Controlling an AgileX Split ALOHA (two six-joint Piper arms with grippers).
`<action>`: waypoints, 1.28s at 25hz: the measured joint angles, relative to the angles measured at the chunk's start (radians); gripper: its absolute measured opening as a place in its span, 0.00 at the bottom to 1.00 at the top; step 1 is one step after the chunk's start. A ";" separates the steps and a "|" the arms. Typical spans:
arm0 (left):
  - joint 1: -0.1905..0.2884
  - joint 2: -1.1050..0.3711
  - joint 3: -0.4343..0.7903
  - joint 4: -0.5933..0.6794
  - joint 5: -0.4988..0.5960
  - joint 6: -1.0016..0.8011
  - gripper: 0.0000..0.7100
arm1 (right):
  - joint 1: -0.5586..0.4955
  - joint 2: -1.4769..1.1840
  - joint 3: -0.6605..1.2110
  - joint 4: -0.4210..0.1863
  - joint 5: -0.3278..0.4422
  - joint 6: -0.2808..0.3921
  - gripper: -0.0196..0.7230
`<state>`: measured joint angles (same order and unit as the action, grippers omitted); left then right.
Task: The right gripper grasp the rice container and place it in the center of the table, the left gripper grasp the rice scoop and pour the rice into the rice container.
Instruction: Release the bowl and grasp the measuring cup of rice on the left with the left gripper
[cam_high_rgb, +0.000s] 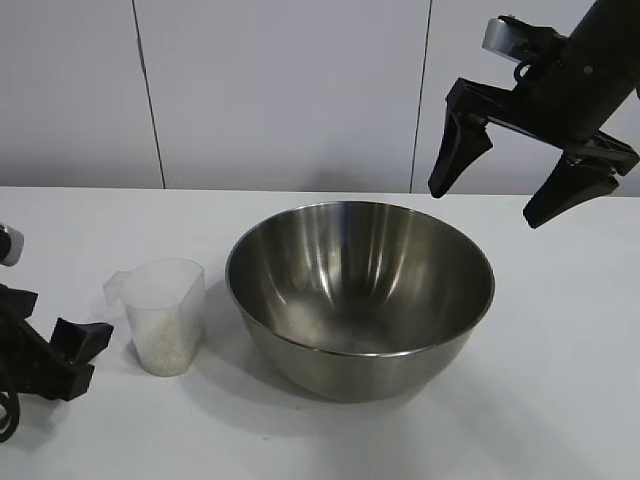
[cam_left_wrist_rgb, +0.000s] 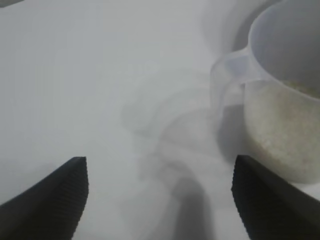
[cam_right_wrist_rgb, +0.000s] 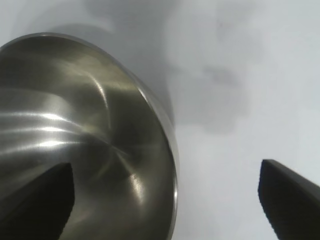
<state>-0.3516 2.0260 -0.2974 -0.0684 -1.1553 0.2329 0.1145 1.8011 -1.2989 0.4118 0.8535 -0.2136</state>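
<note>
Both my claws gape empty: left gripper (cam_high_rgb: 85, 345) low on the table (cam_high_rgb: 560, 380) just beside the rice scoop (cam_high_rgb: 165, 315) holding rice (cam_high_rgb: 168, 345), rice container (cam_high_rgb: 360, 295) centre, right gripper (cam_high_rgb: 500, 185) hovering above its far right rim.

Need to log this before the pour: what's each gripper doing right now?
Left gripper: open, empty, low beside the rice scoop.
Right gripper: open, empty, raised above the rice container.
</note>
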 joint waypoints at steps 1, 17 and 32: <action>0.000 0.013 -0.003 0.000 0.000 -0.002 0.80 | 0.000 0.000 0.000 0.000 0.000 0.000 0.96; 0.000 0.044 -0.079 -0.003 0.003 -0.029 0.80 | 0.000 0.000 0.000 -0.004 -0.005 0.000 0.96; 0.000 0.045 -0.142 -0.003 0.004 -0.072 0.77 | 0.000 0.000 0.000 -0.004 -0.006 0.000 0.96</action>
<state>-0.3516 2.0710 -0.4389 -0.0709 -1.1517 0.1605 0.1145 1.8011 -1.2989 0.4079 0.8472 -0.2136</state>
